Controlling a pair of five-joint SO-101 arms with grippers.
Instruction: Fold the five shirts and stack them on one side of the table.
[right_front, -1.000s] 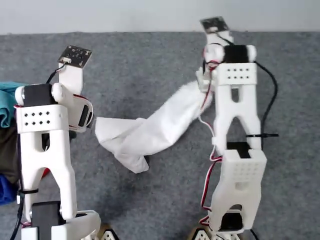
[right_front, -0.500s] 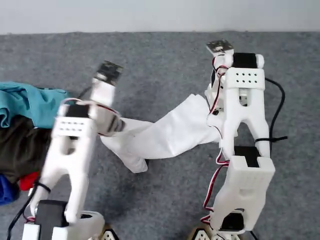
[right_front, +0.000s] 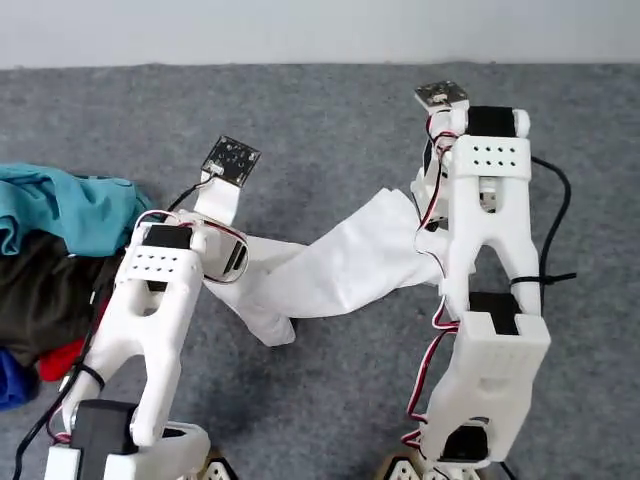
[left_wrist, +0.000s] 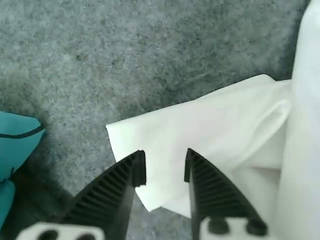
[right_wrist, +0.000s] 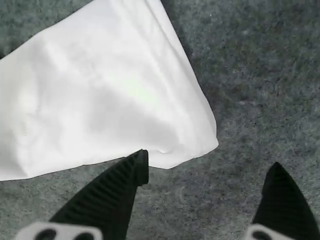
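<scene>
- The white shirt (right_front: 330, 265) lies bunched in a slanting band across the middle of the grey surface (right_front: 300, 120), between the two arms. It is not yet laid flat or folded.
- A pile of shirts (right_front: 50, 290) sits at the left edge of the surface, with a teal shirt (right_front: 70, 205) on top and dark, red and blue cloth under it. Nothing there looks folded, so the task seems to be at an early stage.
- The step in hand appears to be taking hold of the white shirt at both ends, so it can be drawn out flat.
- The left pincer (left_wrist: 164, 167) hangs over the shirt's near corner on the pile side. Its jaws stand a narrow way apart, and white cloth is visible below the gap between them.
- The right pincer (right_wrist: 206, 172) is spread wide over the shirt's other end. One finger is just at the hem and the other is over bare surface.
- Next, each pincer probably needs to drop onto its own end and close on cloth.
- The right one likely has to shift further over the shirt first, or it may close on nothing.
- Then the two ends can be pulled apart to flatten the shirt.
</scene>
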